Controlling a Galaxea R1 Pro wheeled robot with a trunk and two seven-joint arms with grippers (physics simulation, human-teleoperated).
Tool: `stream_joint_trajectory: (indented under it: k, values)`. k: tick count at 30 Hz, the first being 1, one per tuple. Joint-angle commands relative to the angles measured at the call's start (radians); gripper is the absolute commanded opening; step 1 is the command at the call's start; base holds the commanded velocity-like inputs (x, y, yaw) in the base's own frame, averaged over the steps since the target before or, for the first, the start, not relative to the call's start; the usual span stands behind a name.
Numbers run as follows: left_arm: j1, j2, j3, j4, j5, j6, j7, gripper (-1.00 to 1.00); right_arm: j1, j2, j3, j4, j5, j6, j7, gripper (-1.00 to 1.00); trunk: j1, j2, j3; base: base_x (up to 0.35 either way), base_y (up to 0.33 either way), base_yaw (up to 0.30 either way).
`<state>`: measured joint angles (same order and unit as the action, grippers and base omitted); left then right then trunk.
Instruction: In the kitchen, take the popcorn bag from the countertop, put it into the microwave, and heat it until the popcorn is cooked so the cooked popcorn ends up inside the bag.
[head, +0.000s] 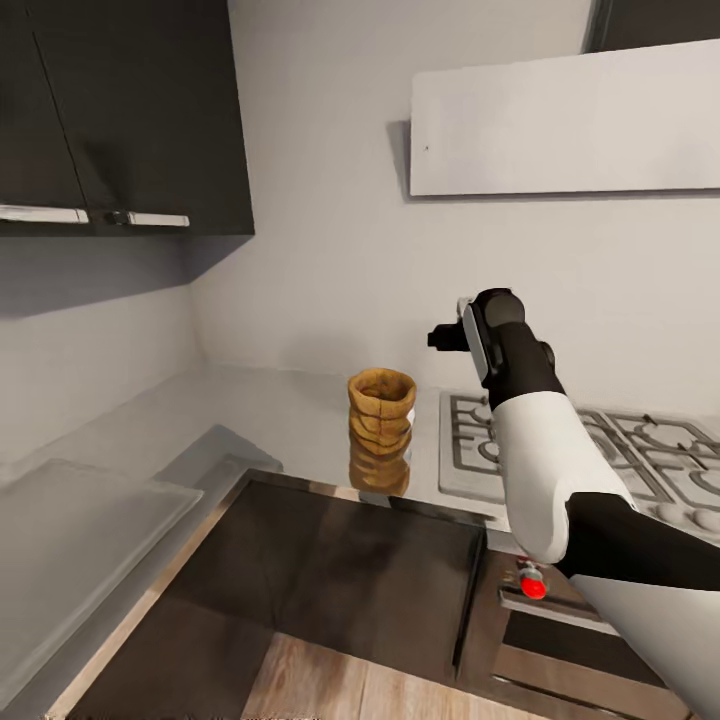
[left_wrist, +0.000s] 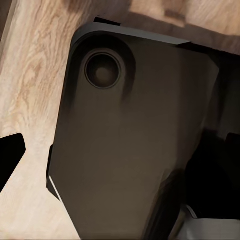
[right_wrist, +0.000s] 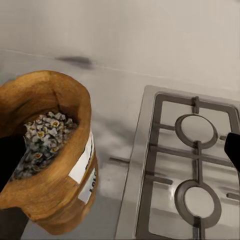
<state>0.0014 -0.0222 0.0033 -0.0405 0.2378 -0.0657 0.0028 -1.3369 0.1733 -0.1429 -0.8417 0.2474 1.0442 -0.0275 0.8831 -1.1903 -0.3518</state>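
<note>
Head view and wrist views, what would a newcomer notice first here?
The popcorn bag stands upright on the glossy countertop, just left of the gas hob. The right hand hovers beside the bag's top, above the hob's edge. In the right wrist view, kernels show inside the open bag.

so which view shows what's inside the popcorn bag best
The right wrist view: it looks down into the open popcorn bag at the kernels. The head view shows the bag's outside on the countertop.

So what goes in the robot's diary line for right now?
right claw: raised near popcorn bag | bag: upright on countertop, beside hob | not grasped yet
</note>
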Motion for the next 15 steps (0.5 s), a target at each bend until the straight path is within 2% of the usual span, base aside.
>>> stream_joint_trajectory:
  k: [1,8,12,15]
  values:
    - [0.0,-0.001,0.0,-0.001,0.007,-0.002,0.0,1.0,-0.001,0.001,-0.003,0.0,-0.001,0.003,-0.003,1.0,0.0,-0.001,-0.001,0.0,0.0,0.273]
    - [0.0,-0.001,0.0,-0.001,0.009,-0.002,0.0,1.0,-0.001,0.001,-0.003,0.001,0.0,0.003,-0.005,1.0,0.0,-0.001,-0.001,0.0,0.0,0.246]
    - [0.0,-0.001,0.001,-0.001,0.009,-0.002,0.0,1.0,-0.001,0.001,-0.003,0.001,0.0,0.003,-0.007,1.0,0.0,-0.001,-0.001,0.0,0.0,0.04]
    - [0.0,-0.001,0.001,-0.001,0.011,-0.002,0.0,1.0,0.002,0.001,-0.003,0.024,0.0,0.003,-0.034,1.0,0.0,-0.001,-0.001,0.0,0.0,0.003]
